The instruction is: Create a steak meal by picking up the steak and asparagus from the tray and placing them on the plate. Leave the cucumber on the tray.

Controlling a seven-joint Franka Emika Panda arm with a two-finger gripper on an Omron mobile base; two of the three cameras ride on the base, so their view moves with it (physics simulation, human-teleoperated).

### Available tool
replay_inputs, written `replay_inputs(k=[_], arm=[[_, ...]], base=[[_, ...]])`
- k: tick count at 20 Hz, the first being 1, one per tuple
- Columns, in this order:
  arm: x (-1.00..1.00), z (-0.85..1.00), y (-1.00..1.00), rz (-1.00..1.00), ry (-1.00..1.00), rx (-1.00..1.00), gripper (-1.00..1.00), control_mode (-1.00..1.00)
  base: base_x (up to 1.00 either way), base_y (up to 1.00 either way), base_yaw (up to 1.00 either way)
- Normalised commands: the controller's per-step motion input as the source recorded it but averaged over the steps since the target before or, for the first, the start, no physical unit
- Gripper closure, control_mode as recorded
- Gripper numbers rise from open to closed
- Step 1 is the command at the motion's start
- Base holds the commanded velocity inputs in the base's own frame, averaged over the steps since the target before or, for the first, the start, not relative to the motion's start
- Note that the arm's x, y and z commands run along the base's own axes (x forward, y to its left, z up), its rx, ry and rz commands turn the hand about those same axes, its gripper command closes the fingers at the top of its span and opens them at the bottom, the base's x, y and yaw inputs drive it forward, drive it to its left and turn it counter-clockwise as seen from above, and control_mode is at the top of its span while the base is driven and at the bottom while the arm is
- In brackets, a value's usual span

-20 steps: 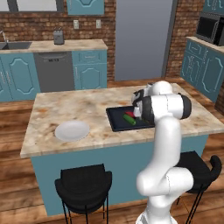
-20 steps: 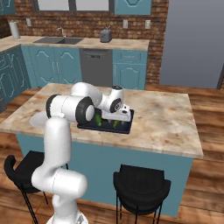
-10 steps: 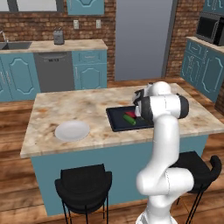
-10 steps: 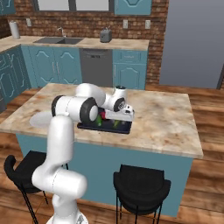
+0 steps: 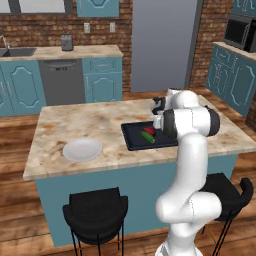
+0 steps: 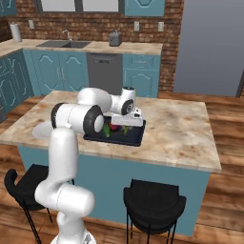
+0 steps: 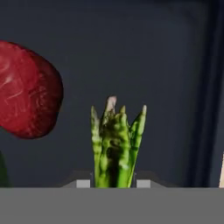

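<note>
Steak and cucumber seen on a black tray, asparagus held just above it, white plate set apart.

The dark-red steak [image 7: 26,89] is seen beside the green asparagus [image 7: 114,146], whose tips point up in the hand view. The bright-green cucumber [image 5: 147,137] lies on the rimmed tray [image 5: 131,141]. The round plate [image 5: 82,149] sits well apart, bare.

Two black stools [image 5: 95,210] stand before the island [image 5: 105,125] — a toaster [image 5: 67,42] and sink [image 6: 64,44] behind.
</note>
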Motion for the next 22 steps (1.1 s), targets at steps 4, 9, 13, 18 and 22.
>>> replay_inputs(k=[4,9,13,18,22], arm=[[-0.47,0.93,0.41,0.15,-0.07,-0.01,1.00,-1.00],[-0.61,0.79,0.43,0.10,-0.03,0.00,1.00,-1.00],[-0.63,0.19,0.86,0.11,0.00,0.00,1.00,-1.00],[-0.58,0.07,0.98,0.11,0.00,0.02,1.00,-1.00],[-0.45,0.00,1.00,0.09,0.00,0.00,1.00,-1.00]], base=[[0.00,0.00,0.00],[0.00,0.00,0.00],[0.00,0.00,0.00],[0.00,0.00,0.00],[0.00,0.00,0.00]])
